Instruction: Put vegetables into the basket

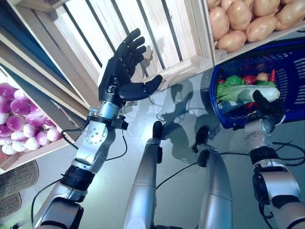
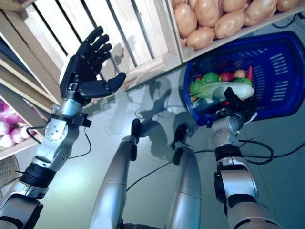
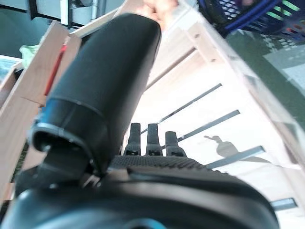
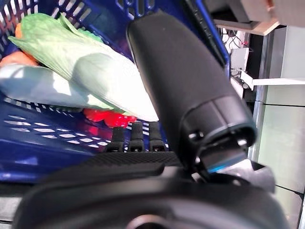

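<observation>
A blue plastic basket rests on the floor at the right. It holds a leafy green cabbage with a white stalk, a red vegetable, a potato and a red chilli. My right hand reaches over the basket's near rim with straight fingers and a raised thumb, close to the cabbage and holding nothing. My left hand is raised in front of an empty wooden crate, fingers spread and palm bare.
A crate of potatoes stands behind the basket. At the far left, a wooden crate holds purple and white turnips. Grey floor lies between the crates and the basket.
</observation>
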{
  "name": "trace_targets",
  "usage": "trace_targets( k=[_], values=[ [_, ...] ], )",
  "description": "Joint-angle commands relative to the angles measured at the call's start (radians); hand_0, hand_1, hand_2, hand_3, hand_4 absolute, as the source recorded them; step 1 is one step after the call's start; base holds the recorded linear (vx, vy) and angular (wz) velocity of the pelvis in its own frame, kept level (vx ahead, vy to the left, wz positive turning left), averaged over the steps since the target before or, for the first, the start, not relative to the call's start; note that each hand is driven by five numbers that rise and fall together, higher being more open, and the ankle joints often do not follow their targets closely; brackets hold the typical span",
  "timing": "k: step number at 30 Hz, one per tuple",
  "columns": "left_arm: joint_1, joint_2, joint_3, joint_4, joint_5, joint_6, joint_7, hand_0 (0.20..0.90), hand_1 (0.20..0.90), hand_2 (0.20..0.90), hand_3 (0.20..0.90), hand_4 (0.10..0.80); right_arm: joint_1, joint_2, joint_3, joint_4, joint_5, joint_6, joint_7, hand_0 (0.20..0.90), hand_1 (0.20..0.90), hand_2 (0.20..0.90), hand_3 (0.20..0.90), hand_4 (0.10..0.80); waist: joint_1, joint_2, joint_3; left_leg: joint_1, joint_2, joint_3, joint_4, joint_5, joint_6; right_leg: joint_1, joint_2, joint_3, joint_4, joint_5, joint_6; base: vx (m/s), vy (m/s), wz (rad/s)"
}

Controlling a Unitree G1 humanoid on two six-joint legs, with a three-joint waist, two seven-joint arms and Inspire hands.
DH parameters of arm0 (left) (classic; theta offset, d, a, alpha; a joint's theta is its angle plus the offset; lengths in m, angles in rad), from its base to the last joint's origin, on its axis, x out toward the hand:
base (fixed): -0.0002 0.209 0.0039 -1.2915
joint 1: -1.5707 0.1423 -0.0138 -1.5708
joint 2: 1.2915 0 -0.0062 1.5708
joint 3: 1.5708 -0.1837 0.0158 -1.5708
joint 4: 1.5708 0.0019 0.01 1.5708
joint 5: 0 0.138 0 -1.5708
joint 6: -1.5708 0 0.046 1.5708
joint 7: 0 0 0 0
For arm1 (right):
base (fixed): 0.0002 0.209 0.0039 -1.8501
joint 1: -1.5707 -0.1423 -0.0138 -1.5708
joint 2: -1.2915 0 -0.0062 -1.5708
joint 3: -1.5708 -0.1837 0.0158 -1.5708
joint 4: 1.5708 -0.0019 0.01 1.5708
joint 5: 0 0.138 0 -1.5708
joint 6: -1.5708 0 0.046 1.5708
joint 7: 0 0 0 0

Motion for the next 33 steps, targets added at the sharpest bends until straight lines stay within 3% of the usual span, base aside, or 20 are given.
trace_targets(
  k=[1, 12, 19, 27, 33],
  values=[
    [-0.028, -0.017, 0.064, -0.147, -0.022, -0.145, -0.025, 0.900, 0.900, 0.900, 0.900, 0.800, -0.004, -0.075, 0.016, -0.043, -0.087, -0.142, -0.082, 0.900, 0.900, 0.900, 0.900, 0.800, -0.019, 0.047, -0.001, 0.095, -0.019, -0.004, -0.086, 0.018, -0.014, 0.186, 0.018, -0.014, -0.142, 0.044, 0.025, 0.031, 0.036, -0.03],
    [0.050, -0.036, 0.076, -0.144, -0.053, -0.111, -0.091, 0.900, 0.900, 0.900, 0.900, 0.800, 0.130, -0.013, 0.030, -0.180, -0.201, -0.256, -0.064, 0.900, 0.900, 0.900, 0.900, 0.800, -0.022, 0.016, -0.007, 0.442, -0.024, 0.016, -0.356, 0.093, -0.023, 0.539, 0.025, -0.062, -0.403, 0.106, 0.040, 0.035, 0.062, -0.05],
    [0.149, -0.066, 0.054, -0.133, -0.033, -0.053, -0.116, 0.900, 0.900, 0.900, 0.900, 0.800, 0.365, 0.053, 0.063, -0.298, -0.314, -0.244, -0.057, 0.900, 0.900, 0.900, 0.900, 0.800, -0.043, -0.001, -0.143, 0.655, 0.002, 0.035, -0.548, 0.129, -0.017, 0.746, 0.015, -0.082, -0.568, 0.147, 0.056, 0.123, 0.102, -0.01],
    [0.280, -0.105, 0.059, -0.088, 0.006, 0.045, -0.198, 0.900, 0.900, 0.900, 0.900, 0.800, 0.595, 0.081, 0.130, -0.407, -0.575, -0.115, -0.048, 0.900, 0.900, 0.900, 0.900, 0.800, -0.059, -0.019, -0.281, 0.839, 0.020, 0.038, -0.661, 0.136, -0.013, 0.921, 0.022, -0.080, -0.675, 0.171, 0.076, 0.170, 0.052, 0.03],
    [0.386, -0.111, 0.067, 0.093, 0.127, 0.117, -0.262, 0.900, 0.900, 0.900, 0.900, 0.800, 0.774, 0.094, 0.176, -0.399, -0.681, 0.041, 0.187, 0.900, 0.900, 0.900, 0.900, 0.800, -0.098, -0.034, -0.363, 0.937, 0.034, 0.064, -0.699, 0.112, -0.019, 1.007, 0.025, -0.073, -0.735, 0.181, 0.094, 0.123, 0.036, -0.02]
  ],
)
